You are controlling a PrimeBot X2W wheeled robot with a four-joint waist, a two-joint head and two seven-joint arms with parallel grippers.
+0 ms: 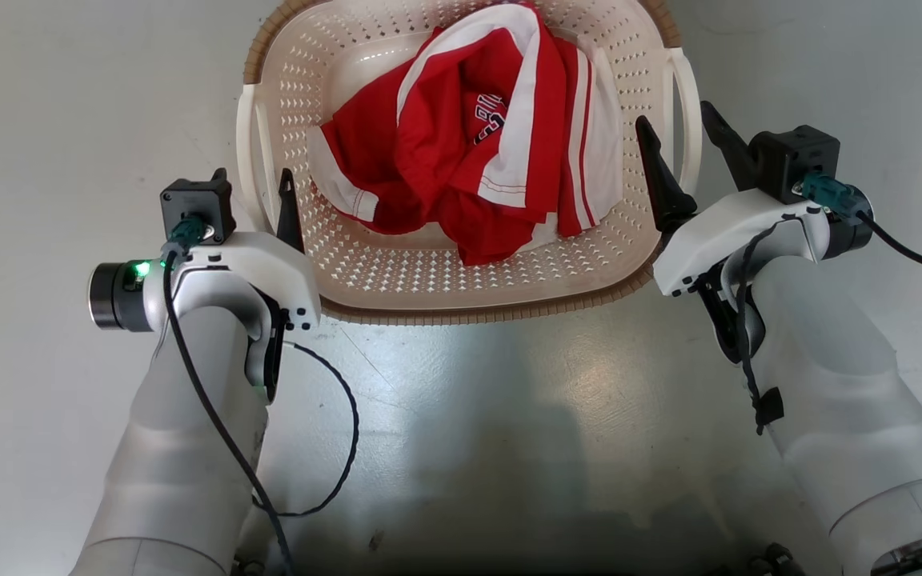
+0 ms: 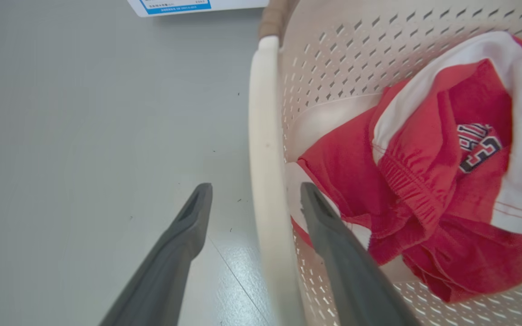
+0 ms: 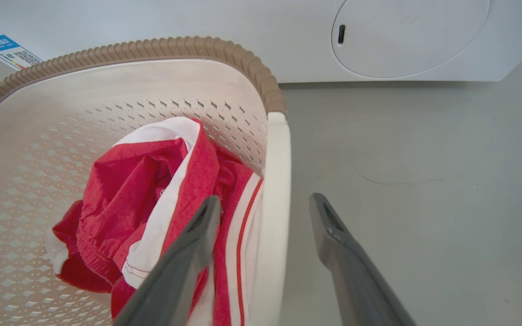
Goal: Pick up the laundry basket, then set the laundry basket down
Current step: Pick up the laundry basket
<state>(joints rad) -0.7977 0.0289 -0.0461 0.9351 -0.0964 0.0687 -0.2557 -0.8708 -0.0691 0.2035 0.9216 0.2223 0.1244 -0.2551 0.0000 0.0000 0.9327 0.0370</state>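
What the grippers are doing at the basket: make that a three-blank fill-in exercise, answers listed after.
The left gripper and right gripper each straddle a white ____ of the laundry basket.
Both grippers' jaws stand ____.
The garment in the basket is white and ____.
Missing words: handle; open; red.

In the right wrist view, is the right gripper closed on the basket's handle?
No: the right gripper stands open, a finger either side of the white handle of the laundry basket, gaps showing.
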